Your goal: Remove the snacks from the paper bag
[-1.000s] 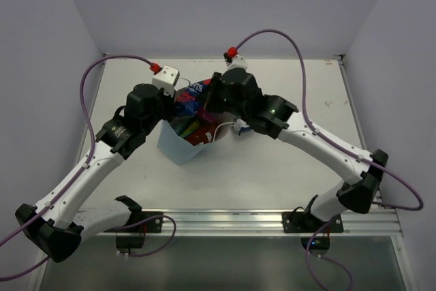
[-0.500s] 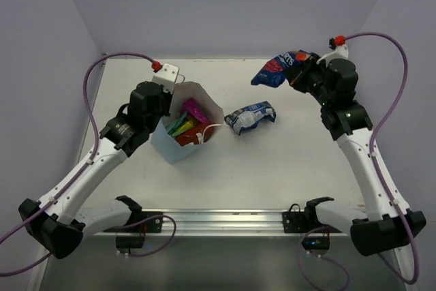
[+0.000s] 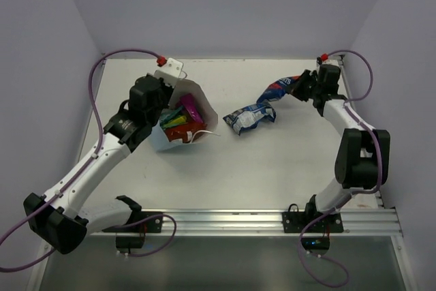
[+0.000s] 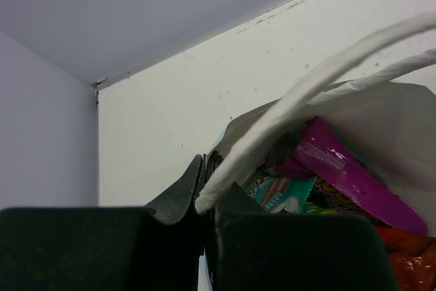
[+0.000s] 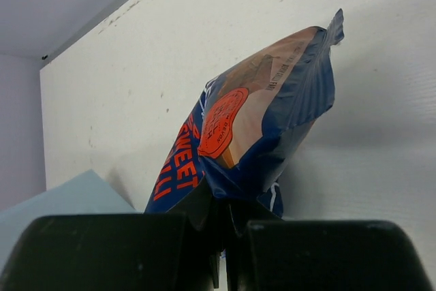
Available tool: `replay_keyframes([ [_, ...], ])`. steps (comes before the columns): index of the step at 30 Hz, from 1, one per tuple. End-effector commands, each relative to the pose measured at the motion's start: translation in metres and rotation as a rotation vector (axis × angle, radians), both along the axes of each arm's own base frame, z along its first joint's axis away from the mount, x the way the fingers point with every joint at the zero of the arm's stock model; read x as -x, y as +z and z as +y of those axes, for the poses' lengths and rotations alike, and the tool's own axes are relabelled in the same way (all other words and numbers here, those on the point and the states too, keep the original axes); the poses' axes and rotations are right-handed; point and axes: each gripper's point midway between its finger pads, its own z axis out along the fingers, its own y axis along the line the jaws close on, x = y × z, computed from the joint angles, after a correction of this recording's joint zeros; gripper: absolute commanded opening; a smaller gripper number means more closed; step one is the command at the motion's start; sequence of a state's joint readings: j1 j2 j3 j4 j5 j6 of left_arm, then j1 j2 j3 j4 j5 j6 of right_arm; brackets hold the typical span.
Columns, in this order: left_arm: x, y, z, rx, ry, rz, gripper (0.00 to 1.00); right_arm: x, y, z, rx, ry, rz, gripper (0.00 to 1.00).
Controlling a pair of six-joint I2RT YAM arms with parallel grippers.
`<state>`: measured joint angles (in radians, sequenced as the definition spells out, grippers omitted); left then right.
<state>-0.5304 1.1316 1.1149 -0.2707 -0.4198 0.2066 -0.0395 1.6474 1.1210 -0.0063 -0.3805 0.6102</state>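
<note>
Right wrist: right claw (image 5: pixel 221 212) clenches crinkly dark-blue foil packet (image 5: pixel 266 120) | left claw (image 4: pixel 206 182) pinches paper bag (image 4: pixel 402 120) rim

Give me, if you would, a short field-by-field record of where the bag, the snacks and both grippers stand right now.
left gripper: shut on the rim of the paper bag
right gripper: shut on the dark blue packet, off to the bag's right
bag state: mouth open, not yet emptied
seen in bag: magenta packet, teal packet, red-orange packet
out on table: blue-white packet, lying right of the bag
</note>
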Motion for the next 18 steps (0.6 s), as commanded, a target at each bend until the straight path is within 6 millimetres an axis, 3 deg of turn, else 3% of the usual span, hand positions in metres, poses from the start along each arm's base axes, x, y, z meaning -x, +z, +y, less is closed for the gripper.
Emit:
replay_keyframes([
  [1,-0.004,0.088,0.000,0.103,-0.022,-0.276,0.00,-0.012,0.014,-0.012,-0.016,0.001,-0.081,0.00],
  [4,0.008,0.070,-0.013,0.126,-0.121,-0.239,0.00,0.001,-0.016,-0.024,0.021,-0.057,0.045,0.10],
  [5,0.011,0.053,-0.017,0.127,-0.141,-0.207,0.00,0.005,-0.017,-0.029,0.044,-0.082,0.057,0.20],
  [7,0.020,0.032,-0.021,0.122,-0.182,-0.158,0.00,0.020,-0.026,-0.035,0.071,-0.115,0.130,0.29],
  [10,0.028,0.007,-0.024,0.121,-0.208,-0.087,0.00,0.040,-0.012,-0.049,0.137,-0.176,0.159,0.64],
  [12,0.033,-0.002,-0.023,0.124,-0.213,-0.056,0.00,0.054,0.011,-0.059,0.179,-0.230,0.136,0.79],
  [14,0.037,-0.005,-0.028,0.138,-0.233,-0.039,0.00,0.071,0.023,-0.062,0.218,-0.253,0.143,0.85],
  [15,0.040,-0.005,-0.029,0.144,-0.242,-0.031,0.00,0.083,0.045,-0.062,0.238,-0.261,0.102,0.87],
  [17,0.044,0.001,-0.034,0.166,-0.270,-0.032,0.00,0.094,0.077,-0.044,0.251,-0.206,0.023,0.87],
  [18,0.045,0.001,-0.036,0.170,-0.279,-0.024,0.00,0.105,0.106,-0.028,0.253,-0.160,-0.068,0.87],
])
